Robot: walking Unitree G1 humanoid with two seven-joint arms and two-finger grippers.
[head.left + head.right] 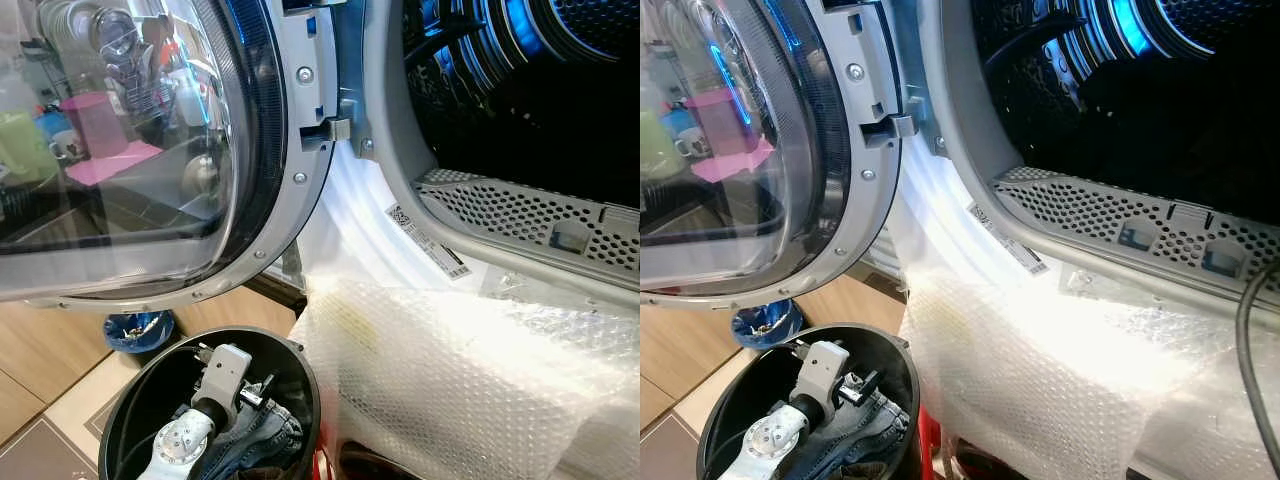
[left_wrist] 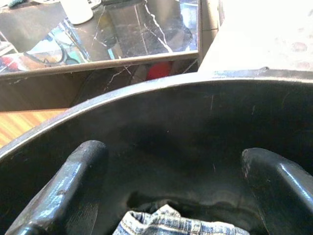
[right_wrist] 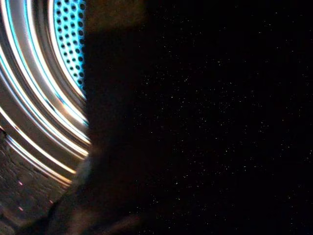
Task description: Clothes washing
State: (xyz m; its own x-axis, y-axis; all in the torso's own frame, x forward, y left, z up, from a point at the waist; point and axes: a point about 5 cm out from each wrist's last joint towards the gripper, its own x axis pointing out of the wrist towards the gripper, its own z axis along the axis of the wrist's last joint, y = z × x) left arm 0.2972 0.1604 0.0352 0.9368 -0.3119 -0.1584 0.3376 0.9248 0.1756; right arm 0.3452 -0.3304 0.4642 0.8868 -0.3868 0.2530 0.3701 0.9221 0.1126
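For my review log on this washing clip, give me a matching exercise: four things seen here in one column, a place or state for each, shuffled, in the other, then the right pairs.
Things:
1. denim garment
2. washer door
3. bubble wrap
4. left gripper

Places or states:
A. swung open, glass reflecting the room
B. lying in the black bucket
C. fingers apart, reaching down inside the bucket
D. draped over the washer's front below the drum opening

Pairs: 1-B, 2-A, 3-D, 4-C
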